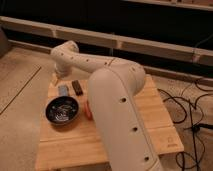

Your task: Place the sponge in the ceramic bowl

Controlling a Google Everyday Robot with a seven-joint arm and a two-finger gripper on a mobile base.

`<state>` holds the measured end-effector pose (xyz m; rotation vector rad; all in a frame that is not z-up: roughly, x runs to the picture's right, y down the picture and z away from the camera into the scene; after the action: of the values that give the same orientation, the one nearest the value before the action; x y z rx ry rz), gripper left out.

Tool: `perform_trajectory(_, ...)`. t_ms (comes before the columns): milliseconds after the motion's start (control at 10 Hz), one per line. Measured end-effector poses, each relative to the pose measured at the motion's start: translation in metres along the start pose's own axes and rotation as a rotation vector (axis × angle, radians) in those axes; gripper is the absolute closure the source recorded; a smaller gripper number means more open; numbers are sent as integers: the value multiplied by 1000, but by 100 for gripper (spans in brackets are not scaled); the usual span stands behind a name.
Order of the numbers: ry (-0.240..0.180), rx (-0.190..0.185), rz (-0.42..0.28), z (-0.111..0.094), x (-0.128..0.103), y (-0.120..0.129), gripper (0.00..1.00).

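**A:** Pincer status?

**B:** One arm (pixel 115 100), one pincer (pixel 59 78). The pincer sits low over the far left corner of the worktop (pixel 155 120), below the arm's bent wrist. It's part open, but I can't tell whether it has hold of anything.

**A:** Sponge?

**B:** One sponge (pixel 63 90). It lies flat on the worktop, just camera-side of the pincer. It's close, but I can't tell whether they touch. It's not in the bowl.

**A:** Bowl?

**B:** One ceramic bowl (pixel 62 110), upright, with a glossy inside. It's further camera-side of the pincer, just past the sponge, with its rim near the sponge's near end.

**A:** Anything else?

**B:** Two more items, one of each:
- Black block (pixel 77 87), picture-right of the pincer and just beside the sponge.
- Orange-red item (pixel 87 110), camera-side and picture-right of the pincer, next to the bowl and half hidden by the arm.

Cables (pixel 192 115) lie on the floor, well apart from the pincer at picture-right.
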<state>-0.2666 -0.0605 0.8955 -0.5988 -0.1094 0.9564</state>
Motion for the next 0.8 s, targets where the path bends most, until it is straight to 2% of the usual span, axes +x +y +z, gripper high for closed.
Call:
perform_trajectory(300, 48, -46, 27, 31, 5, -5, 35)
perform_trajectory(500, 113, -98, 36, 57, 15, 1, 35)
perform_trajectory(600, 139, -110, 38, 65, 18, 1, 35)
perform_trajectory(800, 160, -123, 55, 73, 20, -4, 35)
